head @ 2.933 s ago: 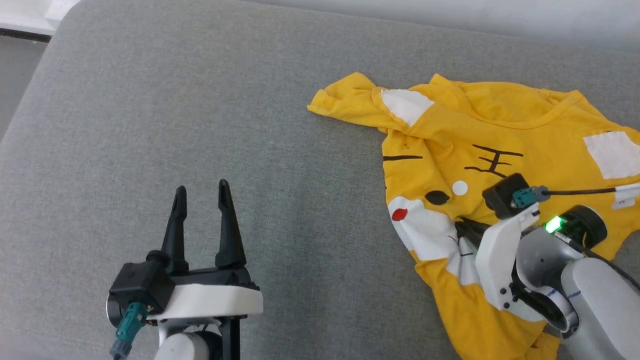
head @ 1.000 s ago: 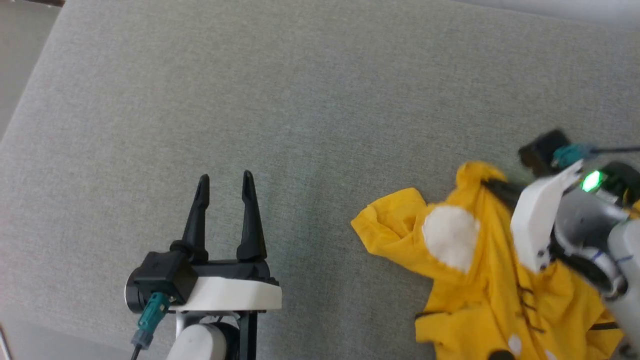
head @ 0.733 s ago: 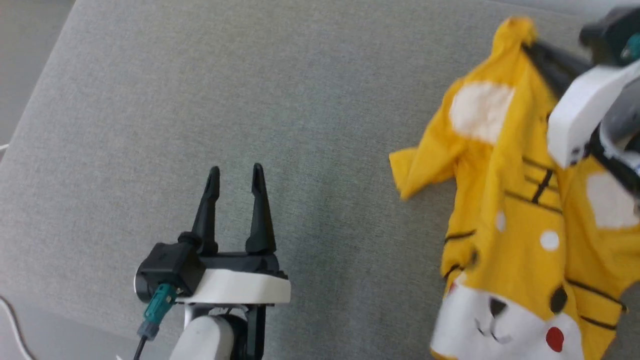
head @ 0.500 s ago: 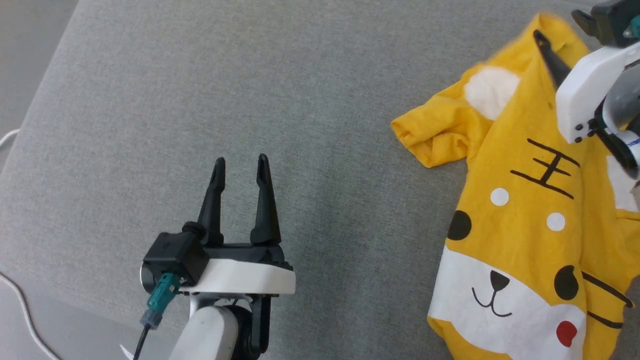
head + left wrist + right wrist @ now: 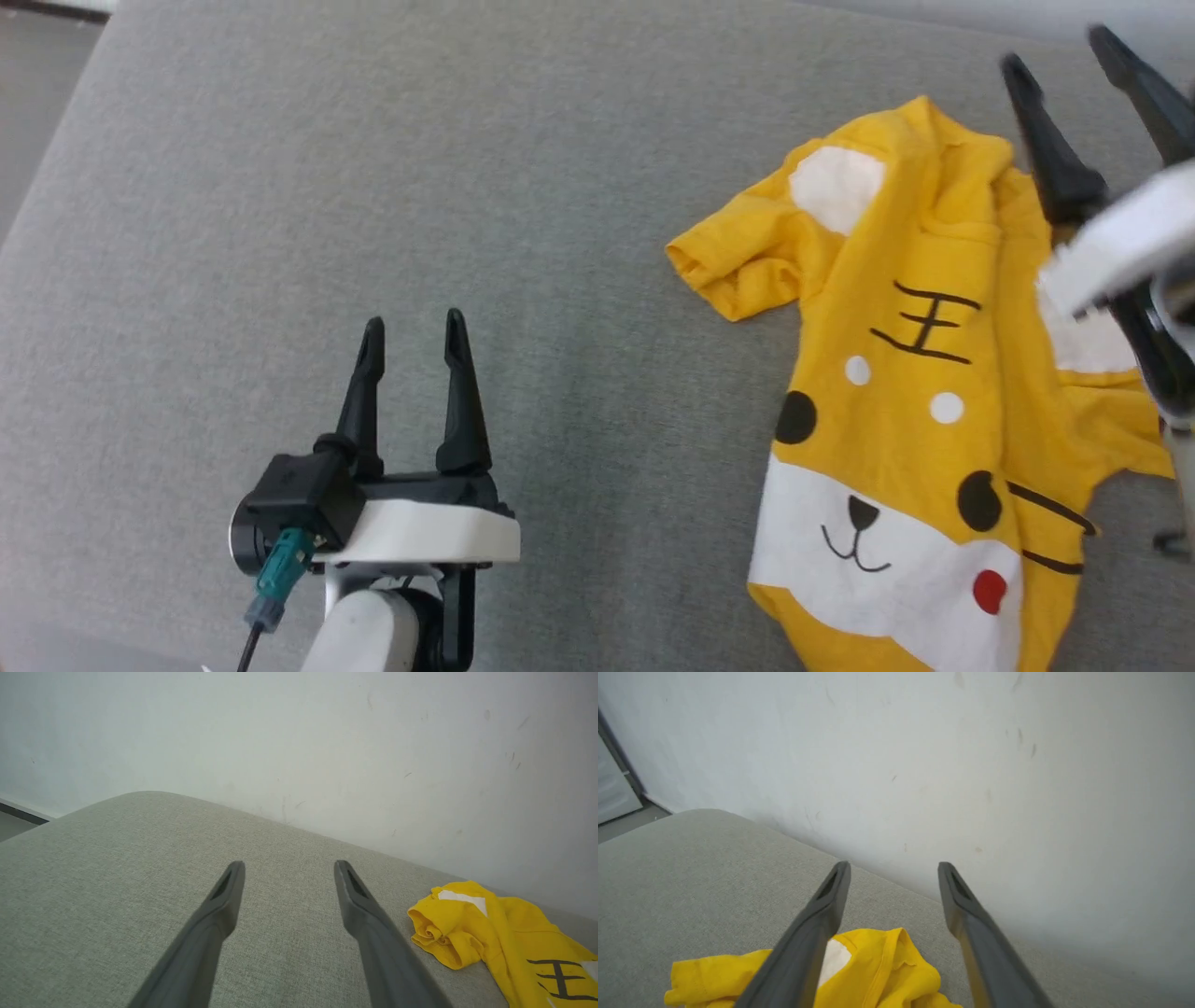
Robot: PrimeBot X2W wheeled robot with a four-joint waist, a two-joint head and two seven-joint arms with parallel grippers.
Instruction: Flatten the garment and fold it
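The garment [image 5: 924, 411], a small bright-yellow T-shirt, lies face up on the grey cushion [image 5: 560, 187] at the right, collar toward the far edge. Its white muzzle, black eyes and red cheek dot show; the left sleeve is bunched and the right side is rumpled. My right gripper [image 5: 1060, 51] hovers open above the collar end, nothing between its fingers. The shirt's collar [image 5: 878, 961] lies below those fingers in the right wrist view. My left gripper [image 5: 411, 331] stands open at the lower left, well apart from the shirt [image 5: 495, 938].
A pale wall [image 5: 327, 742] rises right behind the cushion's far edge. The cushion's rounded left corner [image 5: 103, 37] drops to the floor. Bare grey fabric stretches between the left gripper and the shirt.
The right gripper lifted the shirt by its collar end, swung it out toward the far edge, then opened and let it go. The shirt now lies spread face up. The camera shifted.
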